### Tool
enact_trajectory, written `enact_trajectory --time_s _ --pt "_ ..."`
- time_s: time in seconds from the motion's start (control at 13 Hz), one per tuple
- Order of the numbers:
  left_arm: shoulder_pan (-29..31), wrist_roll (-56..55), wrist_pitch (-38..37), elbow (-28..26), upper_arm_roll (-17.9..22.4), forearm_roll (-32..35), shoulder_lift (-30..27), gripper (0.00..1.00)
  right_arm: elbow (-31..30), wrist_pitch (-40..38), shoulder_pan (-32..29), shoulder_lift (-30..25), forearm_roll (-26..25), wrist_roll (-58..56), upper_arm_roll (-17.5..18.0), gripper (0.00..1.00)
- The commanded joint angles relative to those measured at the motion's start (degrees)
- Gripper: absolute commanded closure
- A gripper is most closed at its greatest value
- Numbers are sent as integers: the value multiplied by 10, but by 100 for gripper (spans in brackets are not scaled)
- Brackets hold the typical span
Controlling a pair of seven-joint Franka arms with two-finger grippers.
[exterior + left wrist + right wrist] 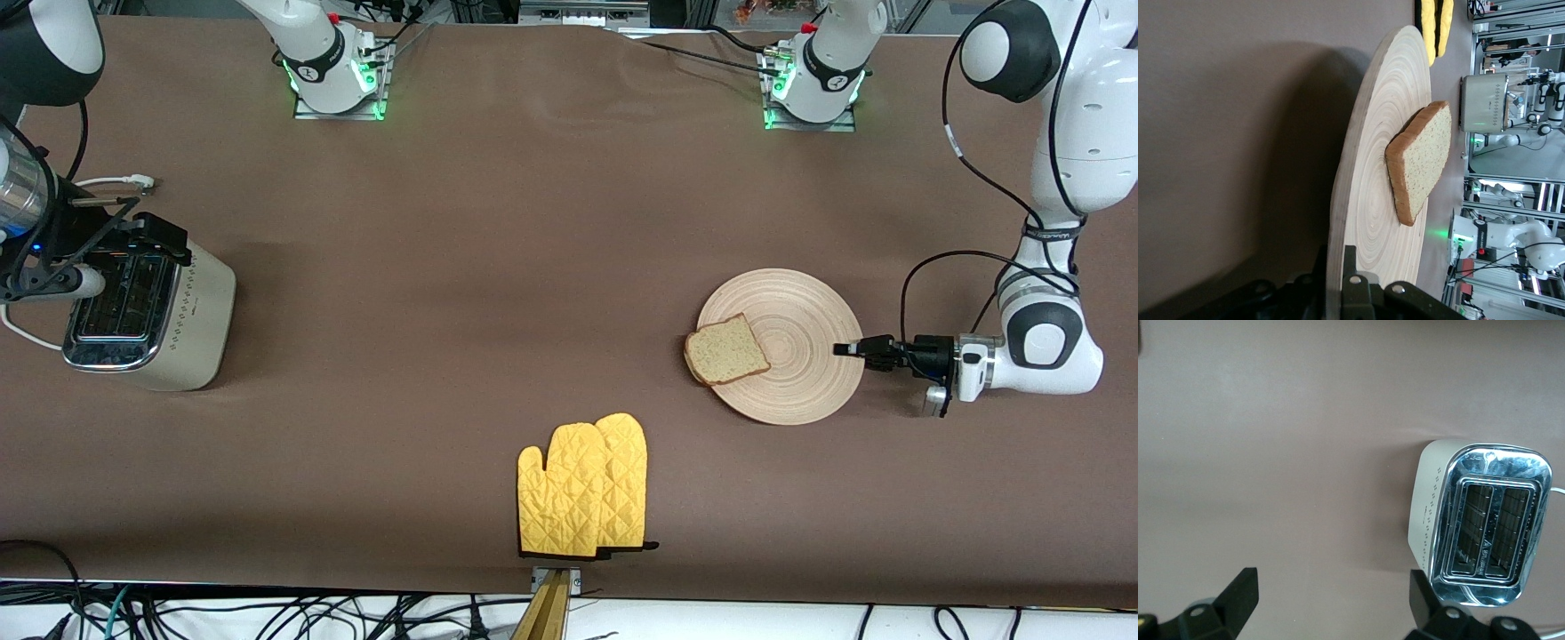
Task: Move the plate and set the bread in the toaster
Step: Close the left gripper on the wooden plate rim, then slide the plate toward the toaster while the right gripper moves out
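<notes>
The round light-wood plate (pixel 800 382) lies toward the left arm's end of the table, and the bread (pixel 725 350) rests on it near the rim facing the right arm's end. My left gripper (pixel 845 349) is low at the plate's edge, shut on the rim. The left wrist view shows the plate (pixel 1378 167) edge-on between the fingers of the left gripper (pixel 1338 270), with the bread (pixel 1421 160) on top. The cream toaster (pixel 147 311) stands at the right arm's end. My right gripper (pixel 156 238) hovers open beside it. In the right wrist view, nothing is between the right gripper (pixel 1331 593) fingers, and the toaster (pixel 1485 520) shows two dark slots.
A pair of yellow oven mitts (pixel 582 489) lies near the table's front edge, nearer to the front camera than the plate. A white cable (pixel 124 182) runs by the toaster. Brown cloth covers the table.
</notes>
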Motion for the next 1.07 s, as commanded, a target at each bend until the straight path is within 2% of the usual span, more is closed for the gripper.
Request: enact_trajectory --time_s 0.0,0.08,0.23,0.31,0.38,0.54,0.77,1.0 --pt "-2 -36 -38 8 -42 -9 -3 100 1 2 2 2 -10 2 3 0" --pt "-11 -47 -38 7 -60 -9 -4 100 1 2 2 4 -10 2 3 0" --pt "-45 -58 -7 -10 -68 -11 -24 100 1 2 1 7 -10 2 3 0" --pt "-59 -59 28 -45 -69 -21 -47 100 1 2 0 11 -9 2 3 0" --pt "-67 -59 61 -86 -85 -59 -65 100 1 2 0 13 -10 2 3 0" --pt "-67 -59 137 -133 -139 -104 -78 100 -3 1 0 14 -10 2 3 0" --pt "-70 -60 217 -156 -196 -112 -78 100 -4 0 2 29 -2 3 3 0" --pt "-122 -76 231 -157 -205 -124 -73 100 -5 3 6 46 8 3 4 0"
